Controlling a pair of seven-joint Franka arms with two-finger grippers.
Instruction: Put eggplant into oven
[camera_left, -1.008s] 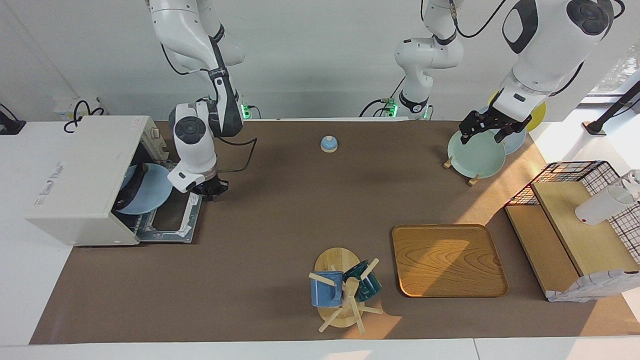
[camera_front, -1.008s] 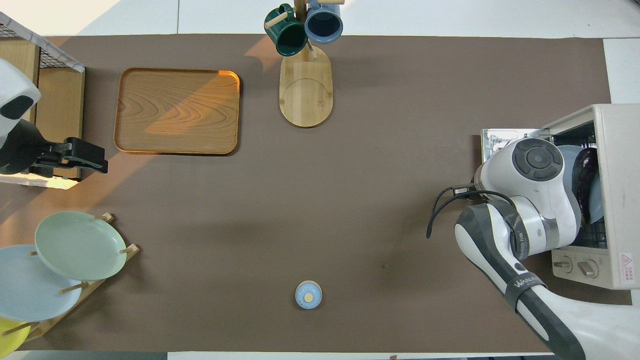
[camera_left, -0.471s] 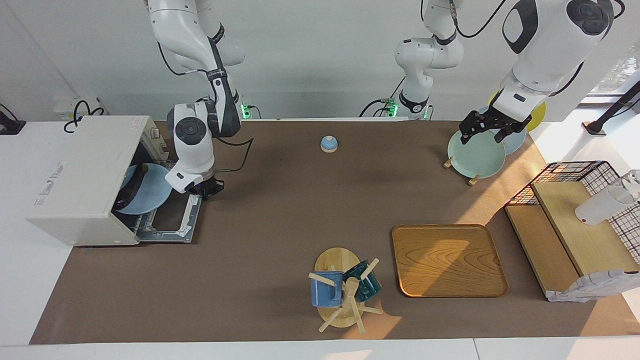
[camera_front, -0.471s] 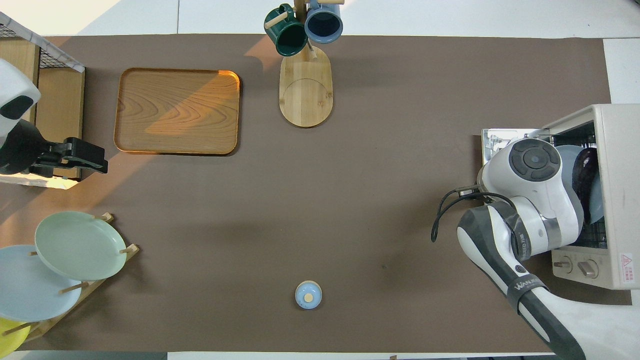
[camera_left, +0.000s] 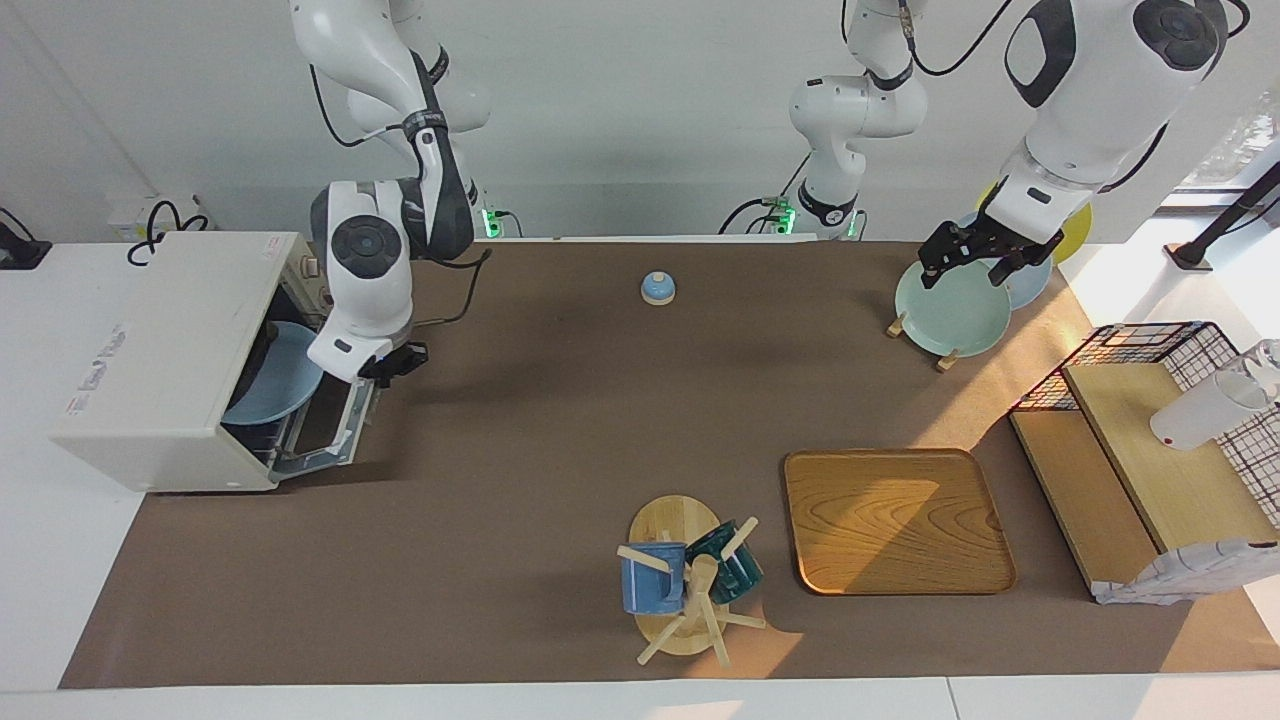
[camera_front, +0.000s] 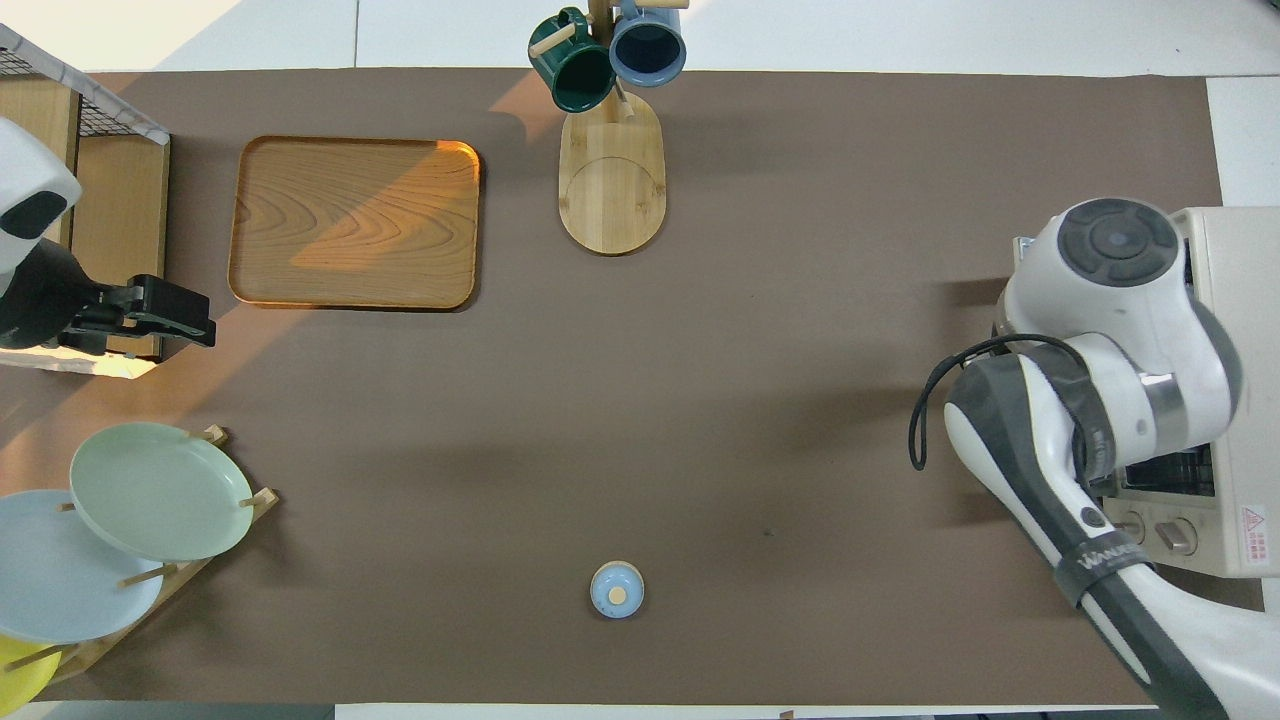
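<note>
Now right end effector (camera_left: 392, 364) at half-raised oven (camera_left: 165, 355) door, grip unclear, eggplant hidden inside.

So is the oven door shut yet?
Not yet. The oven door is tilted halfway up, and the blue plate inside shows through the gap. The right gripper is at its edge.

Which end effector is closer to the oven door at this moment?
Right. The right end effector is at the half-raised oven door; the left end effector waits over the plate rack.
</note>
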